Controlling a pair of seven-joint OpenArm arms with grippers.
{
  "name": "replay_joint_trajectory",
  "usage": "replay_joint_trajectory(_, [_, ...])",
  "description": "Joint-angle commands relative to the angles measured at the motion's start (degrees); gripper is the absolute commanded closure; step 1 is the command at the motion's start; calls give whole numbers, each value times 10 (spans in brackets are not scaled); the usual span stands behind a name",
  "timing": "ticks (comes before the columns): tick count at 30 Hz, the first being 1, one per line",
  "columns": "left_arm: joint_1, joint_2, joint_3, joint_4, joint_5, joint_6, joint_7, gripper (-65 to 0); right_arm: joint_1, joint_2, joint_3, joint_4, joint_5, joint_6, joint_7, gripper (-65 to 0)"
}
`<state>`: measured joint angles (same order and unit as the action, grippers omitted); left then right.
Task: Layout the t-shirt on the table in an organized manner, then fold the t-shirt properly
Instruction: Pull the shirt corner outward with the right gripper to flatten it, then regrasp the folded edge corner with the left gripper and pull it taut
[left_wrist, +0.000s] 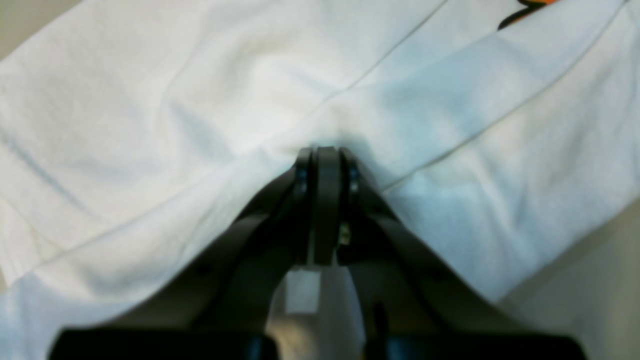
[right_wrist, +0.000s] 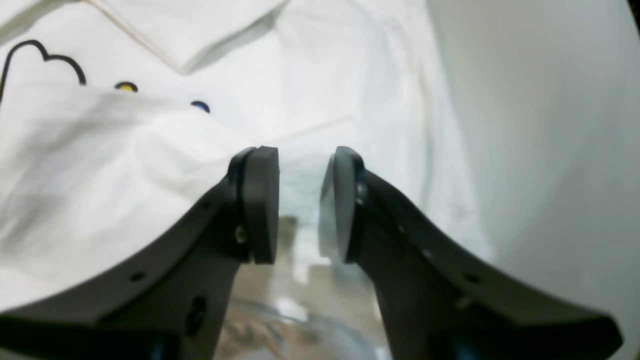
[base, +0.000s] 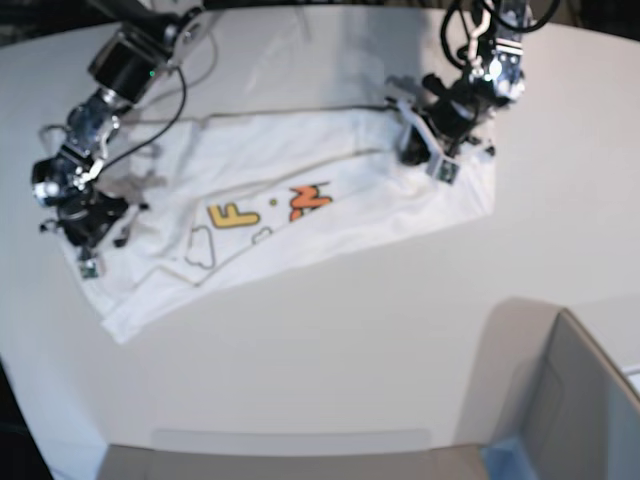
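The base view looks down from high up over the broad white table (base: 330, 330), taking in both arms and the whole white cloth t-shirt with cartoon lettering (base: 300, 215). The left wrist view sits just behind the left gripper (left_wrist: 326, 157), facing along its dark jaws, very near the white cloth. The right wrist view does likewise behind the right gripper (right_wrist: 300, 200). All three share the shirt; the base view also shows both grippers from afar.

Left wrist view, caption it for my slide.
Left hand shut on a fold of the white t-shirt.
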<state>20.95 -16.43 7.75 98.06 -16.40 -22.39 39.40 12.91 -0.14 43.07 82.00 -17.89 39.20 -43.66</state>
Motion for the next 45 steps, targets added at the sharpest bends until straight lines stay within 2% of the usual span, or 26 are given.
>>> replay_joint_trajectory(1, [16, -9, 0, -9, 24, 0, 73, -14, 14, 12, -1, -14, 9, 8, 11, -196])
replay_joint_trajectory(6, [16, -10, 0, -8, 24, 0, 74, -14, 23, 44, -1, -116, 10, 8, 20, -196])
replay_joint_trajectory(11, [19, -10, -1, 16, 24, 0, 77, -30, 10, 43, 3, -86, 10, 8, 39, -196])
replay_joint_trajectory(19, [74, -8, -61, 132, 22, 0, 77, -148, -35, 32, 3, -48, 10, 8, 43, -196])
replay_joint_trajectory(28, [72, -9, -98, 162, 23, 0, 77, -153, -48, 32, 3, -47, 10, 8, 43, -196])
replay_joint_trajectory(32, [36, -8, -117, 165, 22, 1, 94, -172, -49, 32, 3, -48, 10, 8, 43, -196])
replay_joint_trajectory(35, [14, 21, -156, 169, 22, 1, 131, -231, -50, 32, 3, -49, 10, 8, 43, -196])
replay_joint_trajectory(38, [-2, 50, -215, 169, 23, 0, 134, -278, -56, 32, 0, -48, 10, 8, 43, -196])
replay_joint_trajectory(41, [-5, 53, -244, 169, 20, -2, 134, -295, -56, 32, 0, -49, 10, 8, 43, -196])
replay_joint_trajectory(45, [-5, 54, -246, 169, 19, -2, 141, -295, -56, 32, 0, -49, 10, 8, 43, -196])
